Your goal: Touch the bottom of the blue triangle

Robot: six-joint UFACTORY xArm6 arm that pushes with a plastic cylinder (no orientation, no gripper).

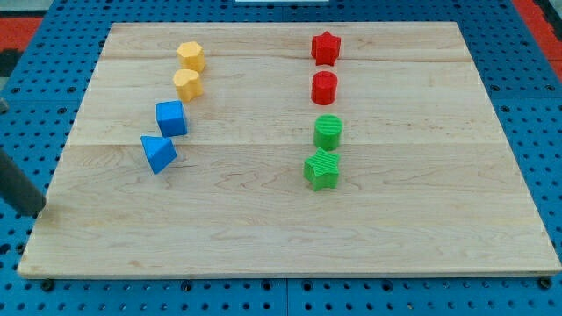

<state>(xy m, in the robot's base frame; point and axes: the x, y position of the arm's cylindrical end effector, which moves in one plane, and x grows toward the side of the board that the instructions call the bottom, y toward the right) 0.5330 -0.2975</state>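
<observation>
The blue triangle (158,153) lies on the left part of the wooden board (263,228), just below the blue cube (171,118). My dark rod comes in from the view's left edge. My tip (35,212) sits at the board's left edge, far to the left of the blue triangle and a little below it, touching no block.
A yellow hexagon (190,56) and a second yellow block (187,84) stand above the blue cube. To the right, in a column from top to bottom, are a red star (326,47), a red cylinder (324,87), a green cylinder (328,132) and a green star (321,169).
</observation>
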